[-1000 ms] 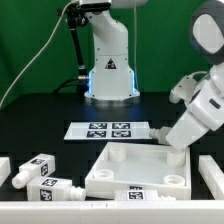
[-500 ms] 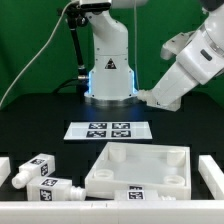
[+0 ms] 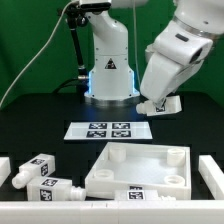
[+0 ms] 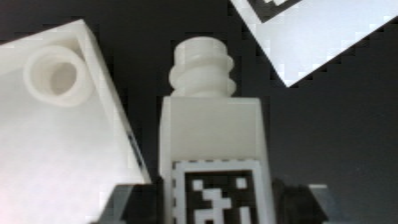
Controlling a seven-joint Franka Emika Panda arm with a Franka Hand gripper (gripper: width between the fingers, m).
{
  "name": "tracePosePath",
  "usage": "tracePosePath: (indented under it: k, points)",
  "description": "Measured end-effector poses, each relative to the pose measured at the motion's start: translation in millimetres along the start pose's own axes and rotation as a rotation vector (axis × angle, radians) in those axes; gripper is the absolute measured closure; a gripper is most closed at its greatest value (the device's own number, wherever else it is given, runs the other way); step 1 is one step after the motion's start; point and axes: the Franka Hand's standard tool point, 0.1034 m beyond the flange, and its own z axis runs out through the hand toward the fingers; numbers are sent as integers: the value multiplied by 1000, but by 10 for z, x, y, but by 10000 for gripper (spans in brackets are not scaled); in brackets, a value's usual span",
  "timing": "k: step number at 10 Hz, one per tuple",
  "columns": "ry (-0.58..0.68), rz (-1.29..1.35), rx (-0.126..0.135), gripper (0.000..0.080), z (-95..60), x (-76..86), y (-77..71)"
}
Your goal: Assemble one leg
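Two-finger gripper (image 4: 210, 205) clamped on the tagged body of a short chunky white plastic leg (image 4: 210, 110), narrow screw end jutting ahead of the fingertips, probably to feed into a corner hole (image 4: 54, 75) of the white tray-like tabletop (image 4: 80, 140) beside it

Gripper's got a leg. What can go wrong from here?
1. The gripper holds the leg around the middle of its tagged body. The screw end sticks out far, so it might tilt or slip.
2. The corner hole of the tabletop lies off to one side of the screw end, so a poor line-up could jam it.
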Motion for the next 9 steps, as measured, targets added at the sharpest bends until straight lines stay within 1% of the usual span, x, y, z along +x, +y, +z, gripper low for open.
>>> tracePosePath:
  k: [1,2,3,4,7,8,9]
  points:
    - [42,89,27,519,-14,-109,98]
    - [66,183,60,519,-3,-274,137]
    - [83,190,58,519,-4,-344,166]
    - [174,183,31,519,-16,-287,226]
    - [341,188,-16,519,15,-323,313]
    - [412,187,-39,519,22,-328,370]
    - [443,254,-3,519,38,-383,380]
